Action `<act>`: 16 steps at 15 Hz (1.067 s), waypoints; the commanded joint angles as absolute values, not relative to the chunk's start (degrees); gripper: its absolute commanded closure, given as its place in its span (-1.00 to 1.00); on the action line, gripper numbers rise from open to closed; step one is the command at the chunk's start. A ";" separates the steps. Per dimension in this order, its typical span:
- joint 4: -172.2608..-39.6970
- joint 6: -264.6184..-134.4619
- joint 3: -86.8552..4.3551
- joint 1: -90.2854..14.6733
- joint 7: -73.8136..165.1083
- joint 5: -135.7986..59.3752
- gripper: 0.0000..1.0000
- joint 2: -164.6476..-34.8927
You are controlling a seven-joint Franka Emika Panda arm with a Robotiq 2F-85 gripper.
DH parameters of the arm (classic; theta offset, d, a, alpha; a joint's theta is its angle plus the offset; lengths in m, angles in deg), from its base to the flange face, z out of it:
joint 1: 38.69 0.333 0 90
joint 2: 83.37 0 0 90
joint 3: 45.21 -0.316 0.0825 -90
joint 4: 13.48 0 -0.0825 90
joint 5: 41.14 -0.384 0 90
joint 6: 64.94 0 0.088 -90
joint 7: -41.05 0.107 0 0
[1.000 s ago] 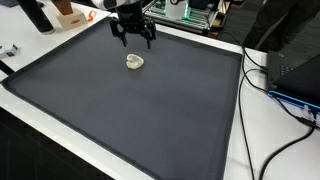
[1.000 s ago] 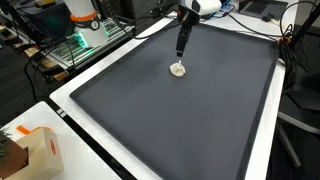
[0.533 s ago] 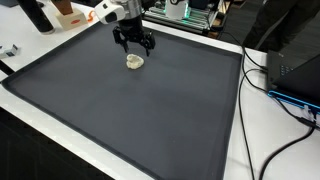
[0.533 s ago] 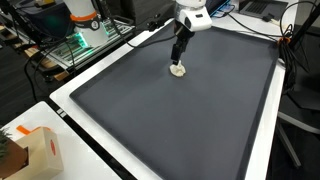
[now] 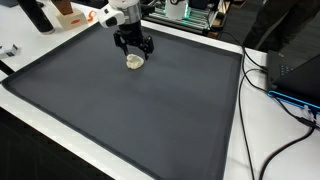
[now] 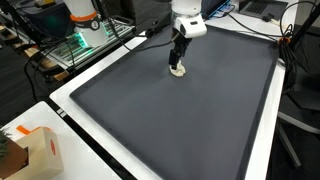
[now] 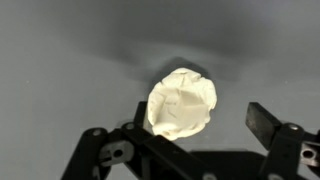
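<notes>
A crumpled pale wad (image 7: 182, 102) lies on the dark grey mat (image 7: 60, 60), framed by the wide-spread claw (image 7: 198, 125).

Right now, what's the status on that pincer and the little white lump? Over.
Pincer open, poised just over the white crumpled wad. Wad lying on the dark mat, not gripped. Nothing between pincer and wad.

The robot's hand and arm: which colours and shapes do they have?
The hand is black, built from two jointed fingers with flat, squared tips. In the wrist view, round pivot holes show in its linkage bars. The last arm segment above it is white and rounded. No marking is readable, and a black cable curves off from the wrist.
</notes>
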State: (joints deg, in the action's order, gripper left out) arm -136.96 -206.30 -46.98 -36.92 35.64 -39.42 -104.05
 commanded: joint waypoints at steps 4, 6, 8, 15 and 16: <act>-140.06 -210.82 -47.43 -37.68 33.81 -39.44 -0.46 -104.15; -140.32 -211.07 -47.43 -37.63 33.62 -39.32 -0.17 -104.08; -140.48 -211.42 -47.43 -37.63 33.28 -39.17 0.16 -104.04; -140.19 -211.36 -47.47 -38.08 31.64 -39.12 1.00 -104.08; -140.17 -211.38 -47.53 -38.13 31.50 -39.22 1.00 -104.07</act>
